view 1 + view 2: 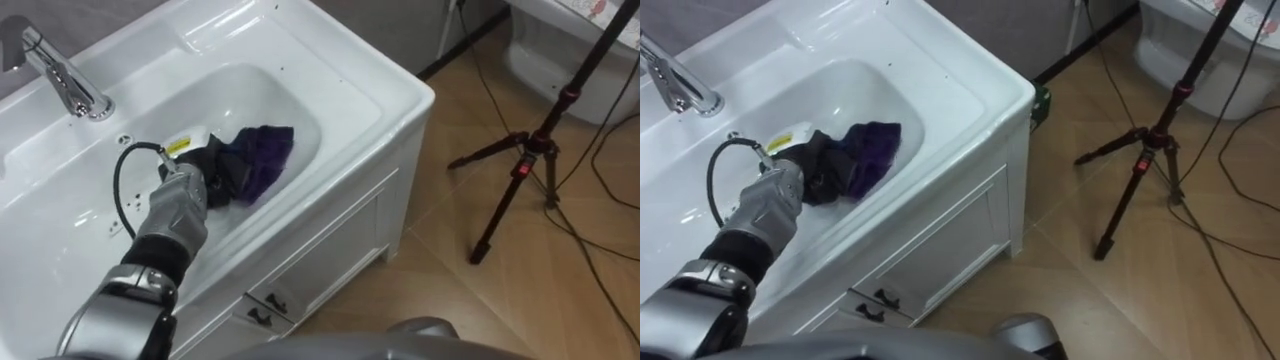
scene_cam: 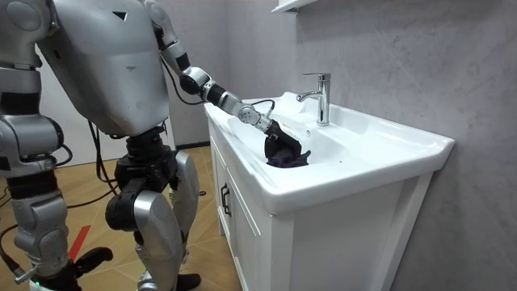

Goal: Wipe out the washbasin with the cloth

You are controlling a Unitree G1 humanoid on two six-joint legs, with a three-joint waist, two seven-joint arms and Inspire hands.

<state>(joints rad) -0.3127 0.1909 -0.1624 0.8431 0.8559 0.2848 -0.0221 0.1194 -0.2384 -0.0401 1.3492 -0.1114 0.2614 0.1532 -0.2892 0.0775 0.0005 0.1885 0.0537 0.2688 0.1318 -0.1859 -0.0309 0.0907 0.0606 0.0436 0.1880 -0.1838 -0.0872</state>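
Left hand (image 1: 185,195) on purple cloth (image 1: 262,150) — in basin (image 1: 250,90)

From the robot's head we look steeply down, close, into the white basin (image 1: 350,100), tap (image 1: 70,85) at upper left, tripod (image 1: 520,170) on the floor (image 1: 450,270) at right; both eyes share nearly everything. Our room camera stands farther off, about level, facing the front corner of the cabinet (image 2: 266,234), sharing basin and tap.
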